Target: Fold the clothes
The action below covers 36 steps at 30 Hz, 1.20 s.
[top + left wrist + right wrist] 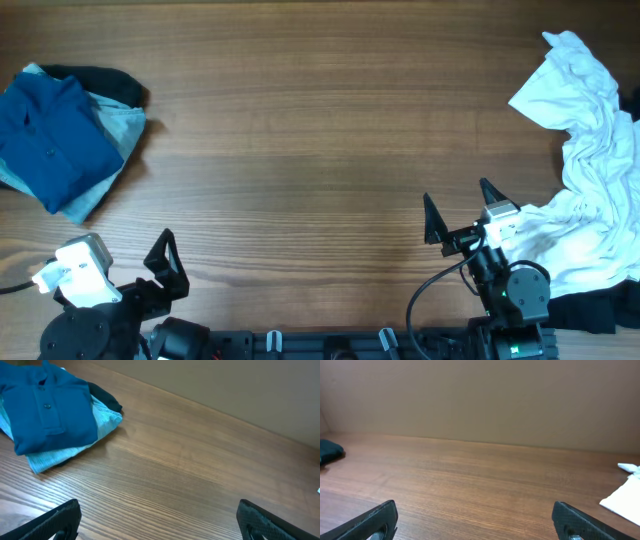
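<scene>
Left gripper (159,524): spread wide, empty
Right gripper (462,208): spread wide, empty
Blue shirt (45,135): folded, far left
White shirt (590,190): crumpled, right

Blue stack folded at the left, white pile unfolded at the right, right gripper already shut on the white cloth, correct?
No: the right gripper is open and empty, as the right wrist view shows. The blue stack is folded at the left, the white pile unfolded at the right.

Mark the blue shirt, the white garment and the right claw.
blue shirt (50,140): overhead view, on its buttoned front panel.
white garment (600,190): overhead view, on the crumpled middle.
right claw (457,195): overhead view, midway between its open fingertips.
</scene>
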Each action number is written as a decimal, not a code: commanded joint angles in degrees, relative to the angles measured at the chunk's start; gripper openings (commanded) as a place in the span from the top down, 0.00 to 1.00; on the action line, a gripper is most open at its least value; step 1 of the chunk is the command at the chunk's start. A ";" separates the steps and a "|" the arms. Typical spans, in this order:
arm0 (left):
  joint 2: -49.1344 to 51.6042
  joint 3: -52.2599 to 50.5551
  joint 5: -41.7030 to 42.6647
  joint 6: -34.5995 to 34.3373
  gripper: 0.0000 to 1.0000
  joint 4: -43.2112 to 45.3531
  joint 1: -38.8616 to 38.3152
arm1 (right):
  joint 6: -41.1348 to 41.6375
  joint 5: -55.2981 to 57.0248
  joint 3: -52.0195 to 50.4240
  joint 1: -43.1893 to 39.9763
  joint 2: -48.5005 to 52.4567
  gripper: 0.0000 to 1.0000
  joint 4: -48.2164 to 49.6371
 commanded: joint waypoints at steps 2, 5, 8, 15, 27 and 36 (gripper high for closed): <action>-0.31 -0.22 -0.94 -0.52 0.00 0.15 0.52 | -1.03 0.59 -0.04 0.42 -0.72 0.00 0.39; -0.31 -0.22 -0.94 -0.52 0.00 0.15 0.52 | -1.05 0.59 -0.04 0.42 -0.72 0.00 0.39; -0.31 -0.22 -0.94 -0.52 0.00 0.15 0.52 | -1.07 0.59 -0.04 0.42 -0.72 0.00 0.39; -0.31 -0.22 -0.94 -0.52 0.00 0.15 0.52 | -1.07 0.59 -0.04 0.42 -0.72 0.00 0.39; -1.99 -1.64 -1.18 1.66 0.00 -2.64 6.21 | -1.07 0.59 -0.04 0.42 -0.72 0.00 0.39; -17.31 -30.45 0.31 4.39 0.00 27.30 10.80 | -1.07 0.59 -0.04 0.42 -0.72 0.00 0.39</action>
